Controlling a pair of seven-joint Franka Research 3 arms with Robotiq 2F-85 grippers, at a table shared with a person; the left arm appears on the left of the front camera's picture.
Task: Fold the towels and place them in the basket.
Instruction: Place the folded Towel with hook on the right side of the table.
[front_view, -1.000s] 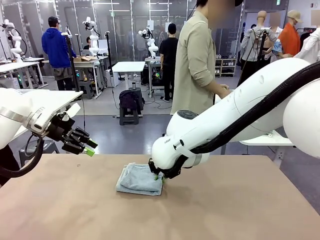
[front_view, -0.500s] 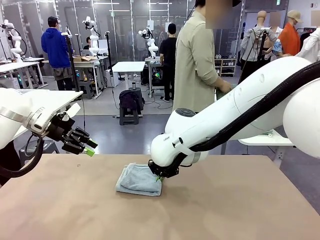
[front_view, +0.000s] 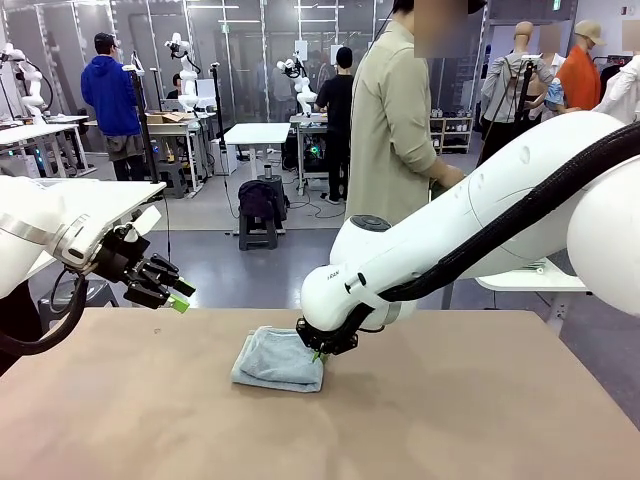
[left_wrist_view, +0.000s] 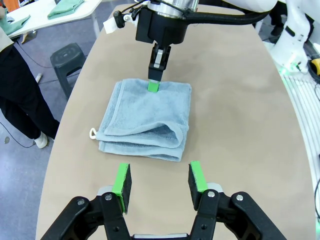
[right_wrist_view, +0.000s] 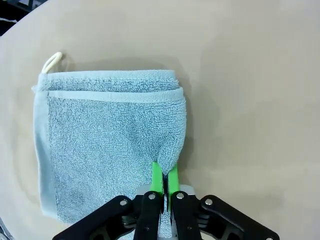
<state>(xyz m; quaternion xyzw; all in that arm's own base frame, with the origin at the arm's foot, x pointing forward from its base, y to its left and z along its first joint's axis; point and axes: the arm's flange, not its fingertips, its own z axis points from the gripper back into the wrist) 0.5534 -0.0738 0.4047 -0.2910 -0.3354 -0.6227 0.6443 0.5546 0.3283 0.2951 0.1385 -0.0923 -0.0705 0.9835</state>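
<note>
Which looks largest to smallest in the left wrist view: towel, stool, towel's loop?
1. towel
2. stool, smaller in the picture, but it stands farther off on the floor, so its real size is unsure
3. loop, by far the smallest

Folded pale grey-blue towel (right_wrist_view: 107, 137) lying flat on a tan table (right_wrist_view: 250, 90), small white loop (right_wrist_view: 52, 62) at its far left corner, right gripper (right_wrist_view: 164, 182) pinching the towel's right edge between closed green pads (right_wrist_view: 157, 177)

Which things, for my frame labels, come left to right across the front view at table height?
The left hand → towel → right hand, pinching the towel's right edge.
</note>
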